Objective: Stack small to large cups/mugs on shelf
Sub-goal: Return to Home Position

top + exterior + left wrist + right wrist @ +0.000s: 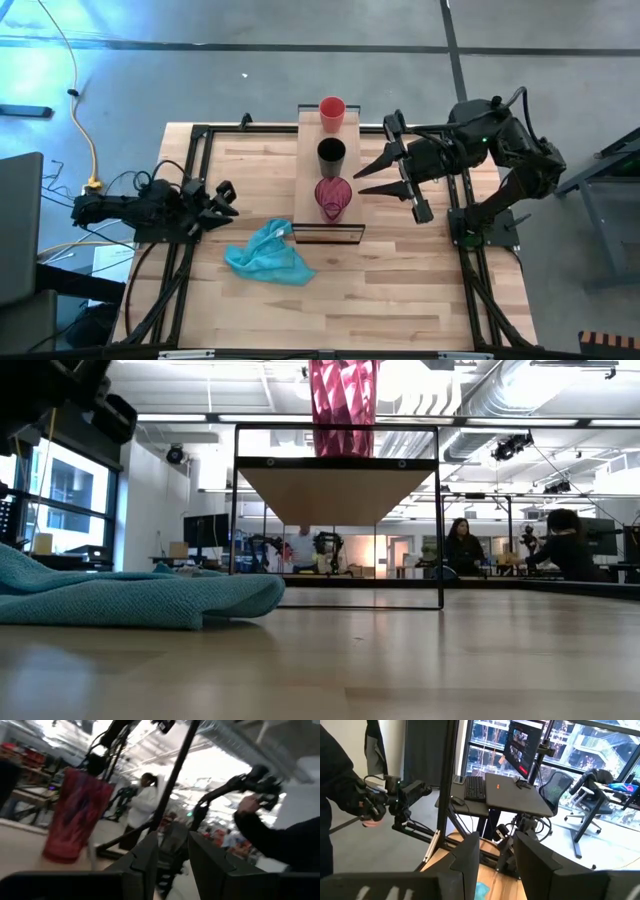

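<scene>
Three cups stand upright on their bases in a row along the pale wooden shelf (pixel 308 180). The small orange-red cup (pixel 332 112) is at the far end, the black cup (pixel 331 155) in the middle and the see-through pinkish-red cup (pixel 332 198) nearest the black frame end. In the low view the pinkish-red cup (pixel 343 400) stands on the raised shelf (pixel 337 480). My right gripper (pixel 375 148) hangs open just right of the black cup, touching nothing. My left gripper (pixel 228 199) is open, raised well above the table's left side, pointing at the pinkish-red cup (pixel 75 815).
A crumpled light blue cloth (pixel 268 255) lies on the slatted tabletop, near-left of the shelf's frame end. Black frame rails (pixel 195 160) run along the table's left and right edges. People show in the room beyond, one hand (pixel 250 805) holding a device.
</scene>
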